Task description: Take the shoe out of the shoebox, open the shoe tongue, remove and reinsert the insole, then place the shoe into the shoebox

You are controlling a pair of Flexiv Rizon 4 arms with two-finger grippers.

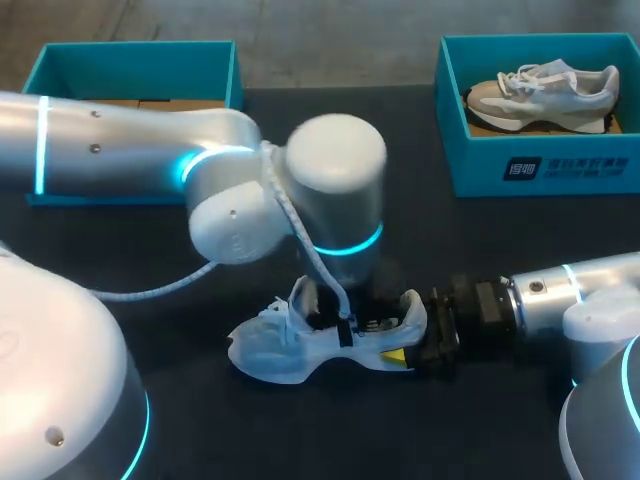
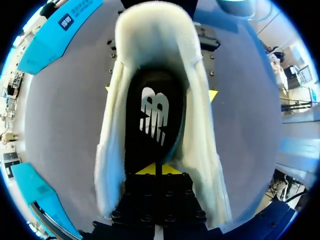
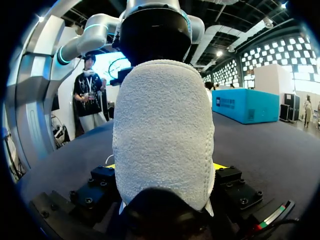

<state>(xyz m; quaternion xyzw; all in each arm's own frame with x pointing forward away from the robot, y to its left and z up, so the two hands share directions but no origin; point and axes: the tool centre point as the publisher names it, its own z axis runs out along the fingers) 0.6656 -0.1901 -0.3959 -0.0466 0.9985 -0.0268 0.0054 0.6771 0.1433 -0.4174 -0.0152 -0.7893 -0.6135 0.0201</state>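
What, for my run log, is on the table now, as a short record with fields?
Shoe in work: white sneaker on the table, black insole inside
Left pincer: at the sneaker's opening, over the insole
Right pincer: shut on the sneaker's heel
Right shoebox: holds a second sneaker
Left shoebox: no shoe visible

In the head view the left arm (image 1: 120, 150) hides the left gripper (image 2: 156, 169) and the middle of the shoe (image 1: 280, 350); in the right wrist view the shoe's heel covers the right gripper's finger tips; the left shoebox (image 1: 130, 60) lies partly behind that arm; the right shoebox (image 1: 480, 160) runs off the edge
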